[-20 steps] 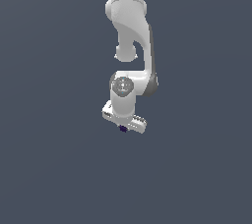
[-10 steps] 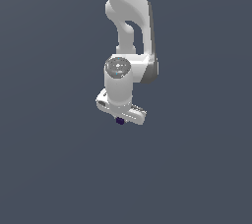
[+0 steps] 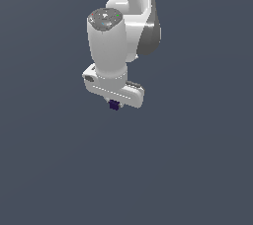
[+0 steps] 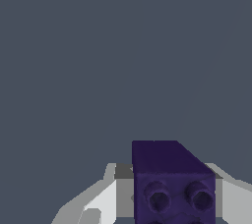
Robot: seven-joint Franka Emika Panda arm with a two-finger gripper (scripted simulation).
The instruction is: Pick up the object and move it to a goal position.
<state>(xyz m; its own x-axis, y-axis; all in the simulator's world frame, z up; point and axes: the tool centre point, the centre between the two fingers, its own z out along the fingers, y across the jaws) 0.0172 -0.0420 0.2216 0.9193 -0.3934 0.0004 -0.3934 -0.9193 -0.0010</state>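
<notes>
One arm is all I have, and in the exterior view it comes down from the top edge of the frame, a little right of centre, with the thick white links bending toward the middle. My wrist [image 3: 106, 46] is a fat upright cylinder with a grey cap, tilted slightly so the cap faces the upper left of the frame. Below it sits the wide white hand bar [image 3: 113, 90], slanting down toward the exterior view's right. My jaws [image 3: 114, 104] point downward from that bar and are closed narrow on the cube [image 3: 114, 105], a tiny dark purple block that peeks out just under the bar, near the centre of the frame. Everything around is flat grey-blue, and I cannot tell from this view where any tabletop lies.

The wrist view gives what the outside camera cannot: the cube [image 4: 172, 181] fills the lower right of the frame, with a flat top face and a front face carrying two round studs or dimples side by side. White fingers [image 4: 101, 201] show on either side of it, touching its sides. The rest of that frame is plain grey-blue.
</notes>
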